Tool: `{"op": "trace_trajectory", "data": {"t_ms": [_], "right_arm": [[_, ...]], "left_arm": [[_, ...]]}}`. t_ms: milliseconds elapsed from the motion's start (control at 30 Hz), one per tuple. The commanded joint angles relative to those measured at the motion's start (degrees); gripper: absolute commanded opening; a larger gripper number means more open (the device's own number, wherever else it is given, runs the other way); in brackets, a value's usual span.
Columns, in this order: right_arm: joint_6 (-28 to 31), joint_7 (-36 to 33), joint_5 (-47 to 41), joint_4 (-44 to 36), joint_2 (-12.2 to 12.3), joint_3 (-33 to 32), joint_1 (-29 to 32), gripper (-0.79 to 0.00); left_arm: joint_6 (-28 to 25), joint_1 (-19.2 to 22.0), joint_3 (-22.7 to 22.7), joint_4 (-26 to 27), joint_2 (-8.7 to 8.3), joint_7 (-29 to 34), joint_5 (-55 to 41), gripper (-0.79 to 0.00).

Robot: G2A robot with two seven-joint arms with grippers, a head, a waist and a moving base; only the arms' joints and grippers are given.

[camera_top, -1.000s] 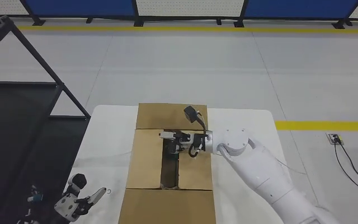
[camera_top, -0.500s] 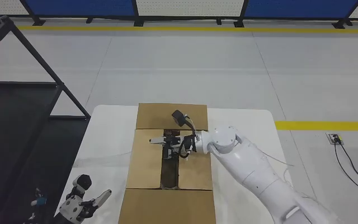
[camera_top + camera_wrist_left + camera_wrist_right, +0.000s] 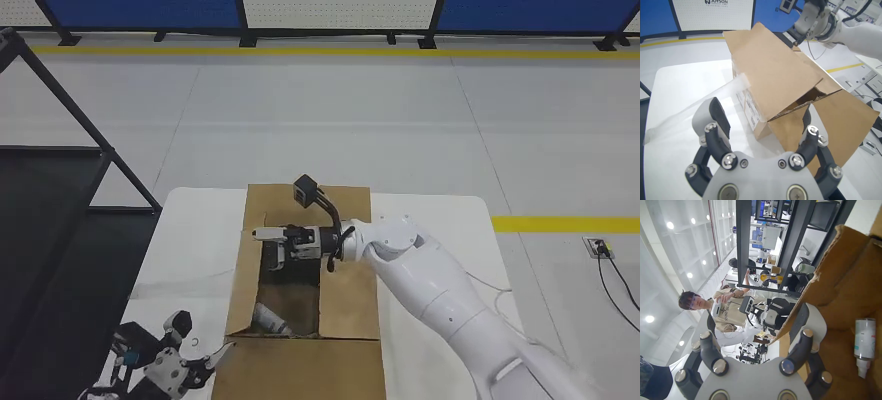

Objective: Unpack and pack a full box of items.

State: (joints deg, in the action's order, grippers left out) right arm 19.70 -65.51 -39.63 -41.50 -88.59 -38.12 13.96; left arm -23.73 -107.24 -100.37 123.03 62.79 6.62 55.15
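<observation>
Opening the left flap, judged the step in hand.

1. Lower left, top view: left claw [image 3: 210,352], fingers apart, holding nothing, just beside the near corner of the cardboard box [image 3: 300,368], which stands mid-frame on the white table [image 3: 190,250].
2. Low in the box's opening: spray bottle [image 3: 268,318], lying down.
3. Upper centre: right claw [image 3: 266,246], fingers apart, astride the edge of the raised left flap [image 3: 243,290].

Advice: fold the flap fully outward before reaching in, and brace the corner lest the box slide.
</observation>
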Motion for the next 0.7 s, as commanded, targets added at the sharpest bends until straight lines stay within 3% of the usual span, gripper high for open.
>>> {"op": "trace_trajectory", "data": {"t_ms": [0, 167, 333, 667], "right_arm": [[0.1, 0.1, 0.3, -0.3, -0.6, 0.4, -0.4, 0.000], [-0.1, -0.4, 0.9, 0.1, -2.2, 1.5, -1.7, 0.000], [0.7, -4.4, 0.4, 1.4, -3.7, 2.3, -2.6, 0.000], [7.0, -7.4, 0.0, 4.7, -4.2, -0.4, -3.3, 0.000]], "left_arm": [[0.6, 0.6, 1.2, 0.4, 0.05, 0.4, 1.0, 0.000], [6.9, 2.0, 3.9, 1.4, 0.53, -1.4, 3.4, 0.000], [13.4, 2.3, 4.2, 1.5, 1.23, -4.8, -1.0, 0.000], [14.7, 0.0, 0.0, 0.2, 1.76, -7.4, -7.0, 0.000]]}}
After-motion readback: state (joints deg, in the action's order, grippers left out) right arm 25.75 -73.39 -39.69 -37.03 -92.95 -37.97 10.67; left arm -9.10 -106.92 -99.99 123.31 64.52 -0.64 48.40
